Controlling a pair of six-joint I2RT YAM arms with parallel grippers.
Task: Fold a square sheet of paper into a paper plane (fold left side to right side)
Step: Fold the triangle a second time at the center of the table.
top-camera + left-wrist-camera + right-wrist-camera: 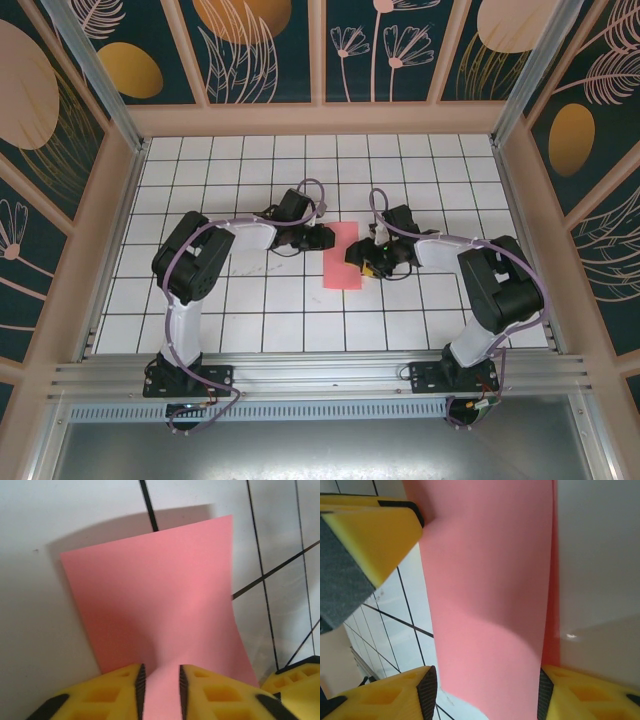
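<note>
The pink-red sheet of paper (pixel 343 255) lies mid-table as a tall narrow rectangle, doubled over on itself. My left gripper (pixel 322 238) is at its upper left edge. In the left wrist view the paper (pixel 160 595) rises off the table and runs between the fingers of that gripper (pixel 160 672), which stand a little apart. My right gripper (pixel 365 262) is at the paper's right edge, jaws wide open (pixel 487 680) with the paper (pixel 485 580) spanning the gap. A second layer shows along the right edge. A left finger (pixel 370 535) sits at the paper's far corner.
The white grid table (pixel 260 300) is walled by a wooden frame with patterned panels. A metal rail (pixel 320 375) runs along the near edge by both arm bases.
</note>
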